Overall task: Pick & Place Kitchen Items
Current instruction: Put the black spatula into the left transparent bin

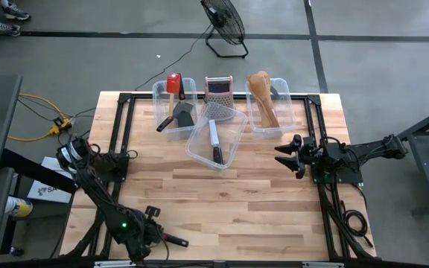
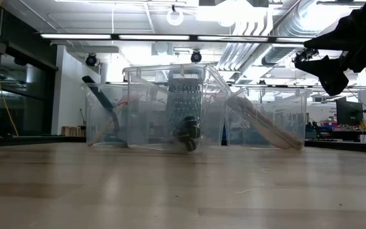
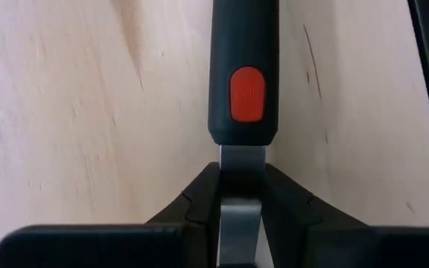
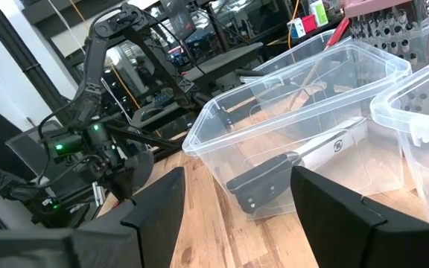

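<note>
My left gripper (image 1: 161,237) is near the table's front edge at the left and is shut on a black-handled spatula (image 3: 244,82). The spatula's handle has an orange spot and points toward the table's right (image 1: 179,242). My right gripper (image 1: 287,154) is open and empty above the table's right side, level with the bins; it also shows in the low view (image 2: 326,63). Its fingers face the tilted middle bin (image 4: 304,119), in which a black-handled knife (image 4: 289,167) lies. My left gripper pinches the spatula's steel part (image 3: 238,167) between its two fingers, right where it meets the black handle. The fingers come from the table's left and point steeply down onto the spatula. The handle sticks out past the fingertips, close over the wood; whether it rests there I cannot tell.
Three clear bins stand at the table's far side. The left bin (image 1: 171,95) holds a red and a black spatula, the middle bin (image 1: 233,141) is skewed, and the right bin (image 1: 278,126) holds wooden spoons. A steel grater (image 1: 218,89) stands behind. Bare wood lies in front of them.
</note>
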